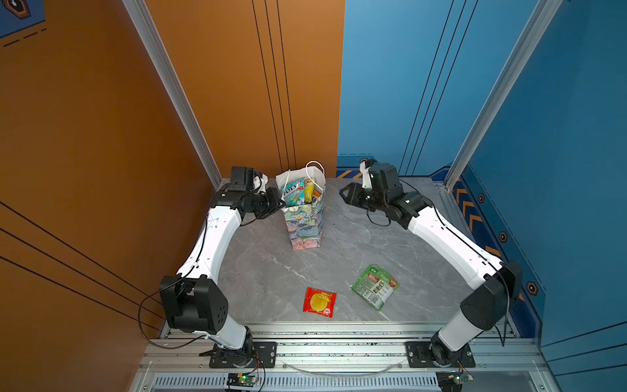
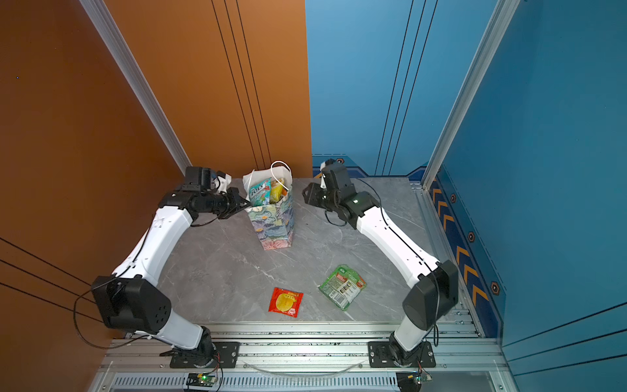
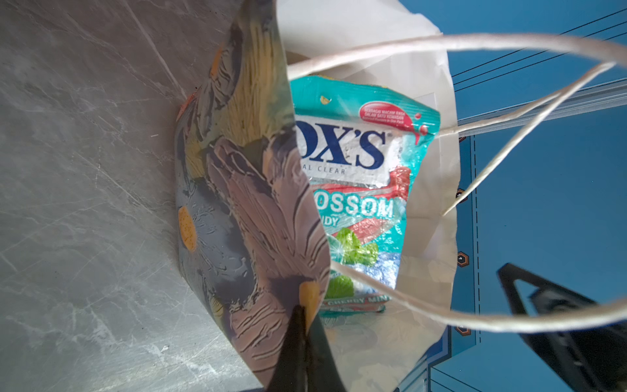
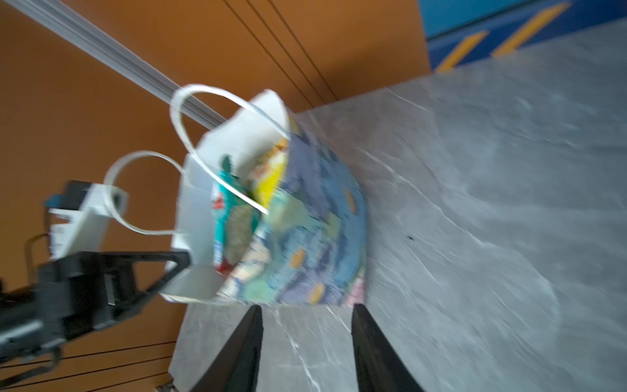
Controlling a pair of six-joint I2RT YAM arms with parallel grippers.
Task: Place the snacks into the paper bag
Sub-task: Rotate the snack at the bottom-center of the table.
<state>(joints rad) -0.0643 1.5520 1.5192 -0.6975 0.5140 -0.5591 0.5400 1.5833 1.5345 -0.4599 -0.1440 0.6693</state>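
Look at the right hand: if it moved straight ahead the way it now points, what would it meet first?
Most likely the bag: the right hand, open, points at its floral side, with only bare table between. Depth is unclear in the blurred wrist view.

Both arms rise from their bases with elbows out and forearms angled inward toward each other. The left tool (image 1: 279, 203) is pinched tight on the rim of the paper bag (image 1: 305, 220). The right tool (image 4: 307, 307) points toward the left arm, jaws apart, holding nothing.
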